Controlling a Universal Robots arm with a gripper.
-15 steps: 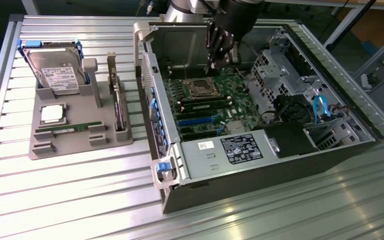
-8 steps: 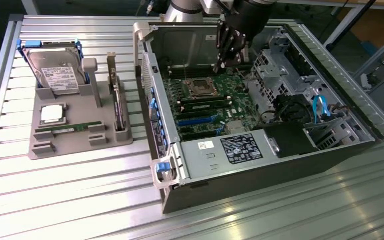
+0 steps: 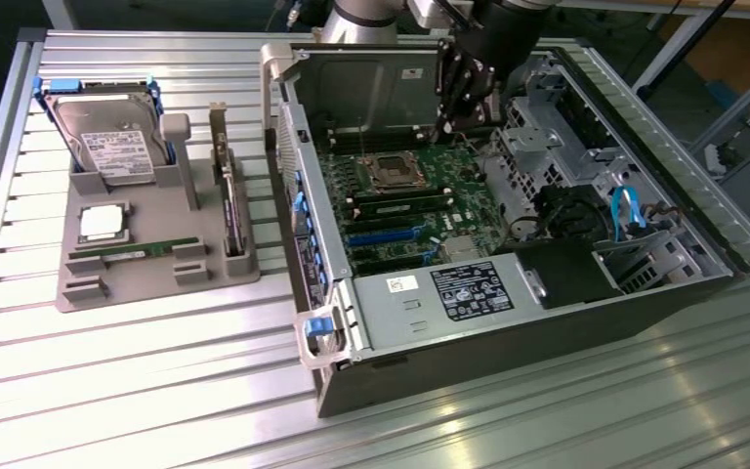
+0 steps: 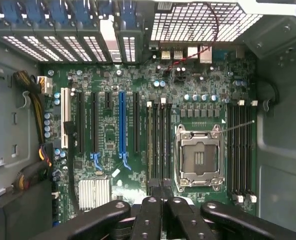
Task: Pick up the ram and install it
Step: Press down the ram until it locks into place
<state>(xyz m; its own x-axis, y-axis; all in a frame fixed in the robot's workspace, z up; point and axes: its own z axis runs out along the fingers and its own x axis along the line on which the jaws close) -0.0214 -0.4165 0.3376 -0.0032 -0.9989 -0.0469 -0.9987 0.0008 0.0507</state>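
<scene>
An open computer case (image 3: 506,283) lies on a slatted metal table (image 3: 153,391), its green motherboard (image 3: 414,195) exposed. The gripper (image 3: 467,93) hangs over the board. At the exterior view's left, a grey holder (image 3: 102,283) carries a hard drive (image 3: 108,137), a processor chip (image 3: 102,223) and the ram (image 3: 134,252).

The ram (image 3: 134,251) is a long, narrow, thin green circuit-board stick with small dark chips along its face. It lies lengthwise in a groove of the grey holder tray (image 3: 153,283), near the tray's front edge and just in front of the square silver processor chip (image 3: 102,223). It is well apart from the open computer case (image 3: 349,371), toward the exterior view's left.
</scene>
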